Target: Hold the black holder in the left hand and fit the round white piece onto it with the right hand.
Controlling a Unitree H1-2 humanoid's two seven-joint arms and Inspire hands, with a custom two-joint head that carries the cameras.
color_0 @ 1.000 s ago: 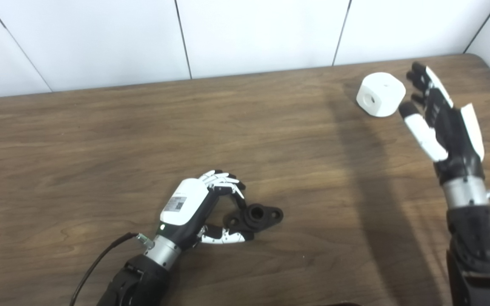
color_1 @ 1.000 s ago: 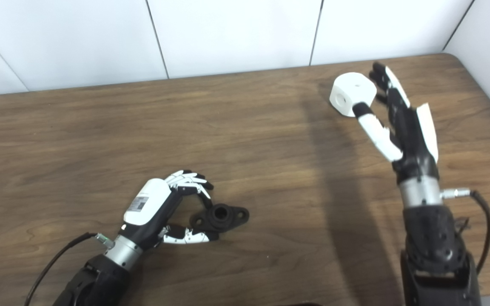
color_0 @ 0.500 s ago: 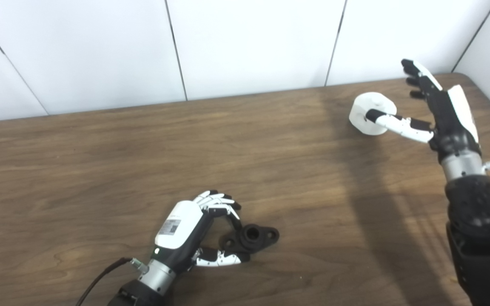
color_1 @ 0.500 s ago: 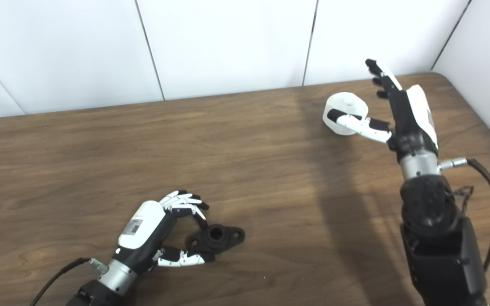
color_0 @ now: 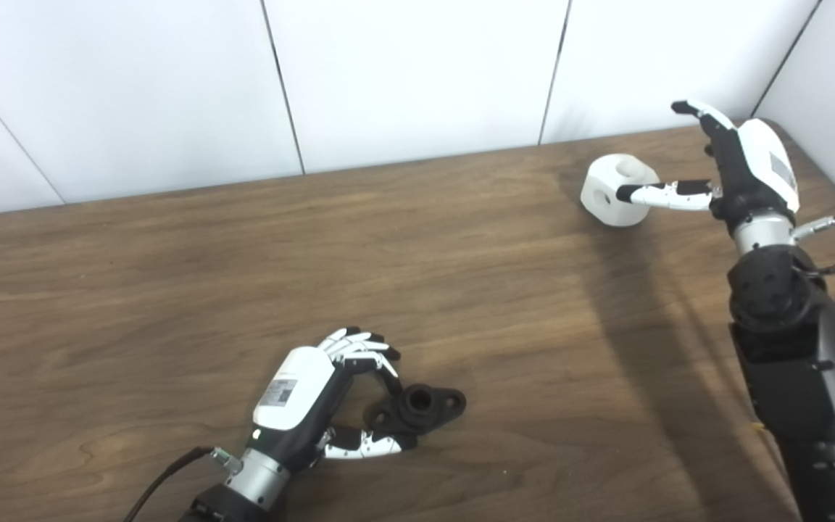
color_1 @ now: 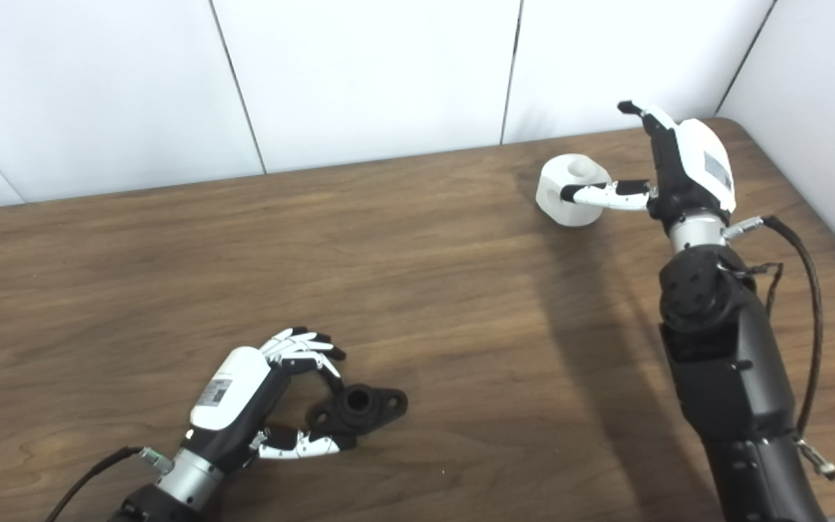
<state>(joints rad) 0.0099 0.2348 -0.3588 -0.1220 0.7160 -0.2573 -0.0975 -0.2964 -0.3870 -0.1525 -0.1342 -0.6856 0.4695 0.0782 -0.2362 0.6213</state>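
White wall panels are seen behind a brown wood-grain worktop [color_0: 171, 275]. Near the front edge, a black flanged plastic holder [color_0: 417, 407] is lying flat, pinched at one end by the curled fingers [color_0: 359, 348] and thumb of the left hand [color_0: 301, 395]. Well apart from the holder, toward the far right corner, a round white plastic piece [color_0: 615, 190] is resting, touched by the thumb of the right hand [color_0: 740, 170]; its fingers are raised close together, so nothing is gripped. The piece could be nudged away if the thumb alone pushes. No containers are present.
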